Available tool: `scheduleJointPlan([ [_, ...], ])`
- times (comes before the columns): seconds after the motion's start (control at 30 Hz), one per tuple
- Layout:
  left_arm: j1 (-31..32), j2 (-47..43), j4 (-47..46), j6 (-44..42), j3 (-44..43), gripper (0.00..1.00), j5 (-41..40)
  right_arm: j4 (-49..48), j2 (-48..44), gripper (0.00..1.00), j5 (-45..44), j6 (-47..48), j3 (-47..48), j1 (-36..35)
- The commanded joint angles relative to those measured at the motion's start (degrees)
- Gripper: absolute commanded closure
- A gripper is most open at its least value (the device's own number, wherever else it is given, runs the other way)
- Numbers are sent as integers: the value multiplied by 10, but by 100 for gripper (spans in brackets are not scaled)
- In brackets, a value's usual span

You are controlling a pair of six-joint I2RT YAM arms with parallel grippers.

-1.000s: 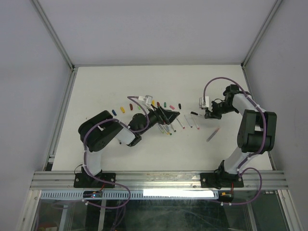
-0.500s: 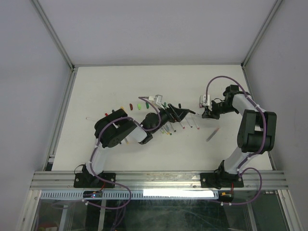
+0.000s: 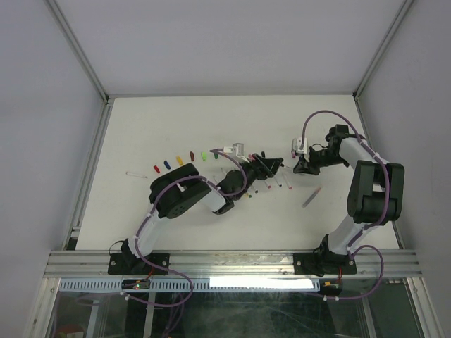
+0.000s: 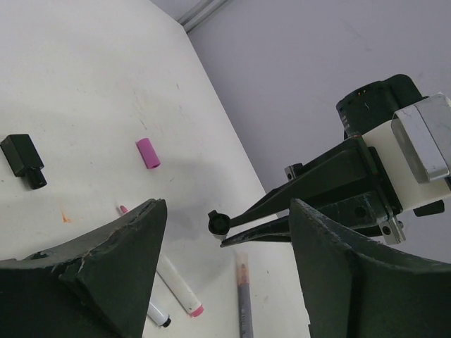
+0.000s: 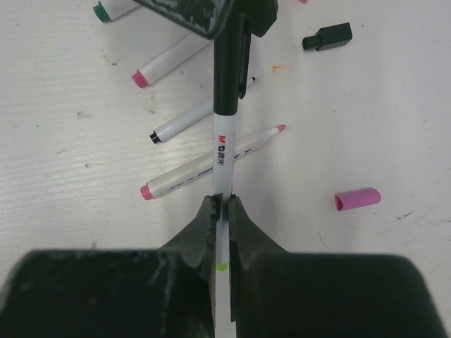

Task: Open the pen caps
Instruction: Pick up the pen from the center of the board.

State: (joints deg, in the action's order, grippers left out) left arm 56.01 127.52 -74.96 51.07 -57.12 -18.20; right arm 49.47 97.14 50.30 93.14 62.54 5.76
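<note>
Fingers of the left gripper [image 3: 275, 164] and right gripper [image 3: 299, 167] nearly meet tip to tip around the middle of the bench [image 3: 141, 120] in the top view. A row of loose pen caps [image 3: 179, 160] lies to their left.

From the left wrist, the left fingers [image 4: 106, 260] are spread wide. The black capped end of the right gripper's pen sits between them, touching neither.

From the right wrist, the right fingers [image 5: 204, 232] are clamped on a white pen [image 5: 223, 151], its capped end pointing away.
</note>
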Motion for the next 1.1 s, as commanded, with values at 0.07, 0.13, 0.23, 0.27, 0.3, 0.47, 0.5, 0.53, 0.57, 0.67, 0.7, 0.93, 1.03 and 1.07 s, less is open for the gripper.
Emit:
scheduleJointPlan([
  [0.07, 17, 13, -18, 5, -37, 35, -52, -11, -13, 100, 31, -15, -2, -6],
  [0.13, 18, 18, -11, 5, -48, 40, -52, -13, -15, 100, 31, -18, -2, -7],
  [0.23, 19, 22, 7, 27, -59, 43, -50, -14, -18, 100, 32, -23, -4, -9],
  [0.27, 19, 24, 11, 30, -62, 43, -51, -14, -18, 100, 32, -23, -4, -9],
  [0.3, 20, 25, 15, 31, -64, 44, -51, -14, -19, 100, 32, -25, -4, -10],
  [0.47, 23, 29, 29, 37, -71, 52, -51, -15, -18, 100, 34, -29, -4, -10],
  [0.5, 23, 29, 32, 39, -71, 54, -51, -15, -18, 100, 35, -29, -4, -10],
  [0.53, 23, 30, 33, 39, -72, 55, -51, -15, -19, 100, 36, -29, -5, -11],
  [0.57, 23, 31, 36, 42, -73, 56, -50, -15, -19, 100, 36, -30, -5, -12],
  [0.67, 24, 33, 41, 45, -75, 58, -51, -16, -19, 100, 36, -31, -6, -11],
  [0.7, 24, 34, 42, 45, -76, 60, -51, -16, -20, 100, 36, -31, -6, -12],
  [0.93, 24, 33, 44, 42, -81, 80, -52, -15, -23, 100, 36, -32, -9, -14],
  [1.03, 25, 29, 42, 38, -82, 93, -52, -14, -26, 100, 37, -32, -9, -15],
  [1.07, 24, 28, 40, 36, -83, 96, -51, -13, -28, 100, 38, -32, -9, -15],
])
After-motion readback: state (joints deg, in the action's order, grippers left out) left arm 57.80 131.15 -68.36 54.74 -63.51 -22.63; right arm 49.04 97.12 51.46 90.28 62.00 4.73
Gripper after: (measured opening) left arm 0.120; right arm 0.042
